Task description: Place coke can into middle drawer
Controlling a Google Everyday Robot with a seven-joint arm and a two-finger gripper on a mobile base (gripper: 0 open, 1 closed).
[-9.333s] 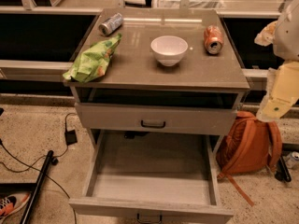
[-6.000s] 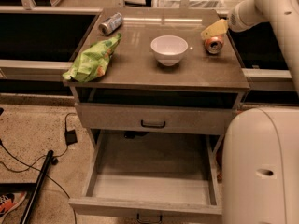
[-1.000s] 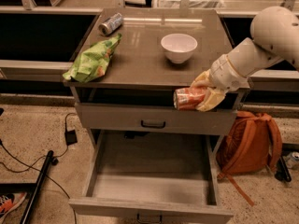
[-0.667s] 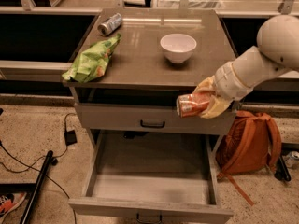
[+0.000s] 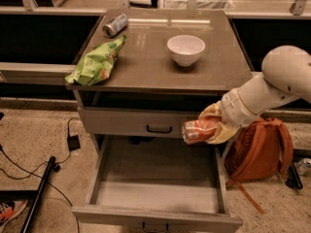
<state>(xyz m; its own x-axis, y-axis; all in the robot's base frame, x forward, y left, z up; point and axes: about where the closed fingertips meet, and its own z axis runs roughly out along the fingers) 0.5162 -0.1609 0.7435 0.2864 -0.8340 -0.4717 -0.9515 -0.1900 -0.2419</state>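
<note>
The coke can, red-orange, lies on its side in my gripper, which is shut on it. The gripper holds the can in the air over the right rear part of the open middle drawer, in front of the closed drawer above it. The middle drawer is pulled out, pale and shallow, with a small black handle at its front edge. My white arm comes in from the right.
On the cabinet top stand a white bowl, a green chip bag and a silver-blue can. An orange backpack leans right of the cabinet. Cables and a black pole lie on the floor left.
The gripper with the coke can has come down from the level of the cabinet top's front edge to just above the open middle drawer.
</note>
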